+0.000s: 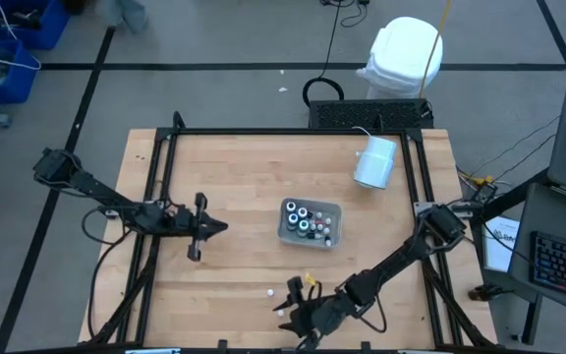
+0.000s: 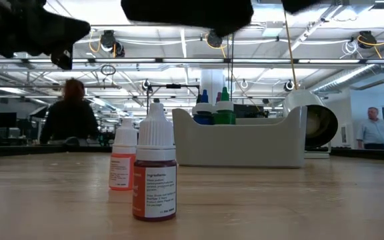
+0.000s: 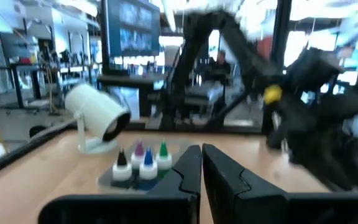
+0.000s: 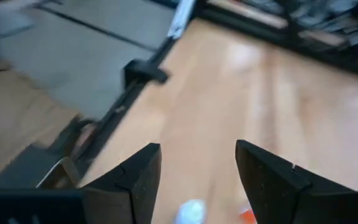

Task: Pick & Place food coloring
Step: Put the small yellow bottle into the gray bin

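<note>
Closest to you at the front edge of the worktop, your right pincer hangs with its fingers spread wide and nothing between them; its wrist camera looks down between the two dark fingers at a white cap and a touch of orange beside it, so it seems to be lining up on a loose bottle, not yet gripping one. From table height you see two small dropper bottles standing upright on the bare wood, the nearer one reddish with a white cap and a paler orange one just behind and beside it; from above only two small white dots near the pincer can be made out, too small to match with certainty. Farther in, near the middle of the worktop, the clear tray already holds a cluster of bottles with white, blue and green tops, upright and packed close. By that reckoning most of the job looks done and these last loose bottles are what remains. Your left pincer waits off to the left of the tray, fingers nearly together and empty. Beyond the tray a big white cylinder lies on its side, well apart from the work.
</note>
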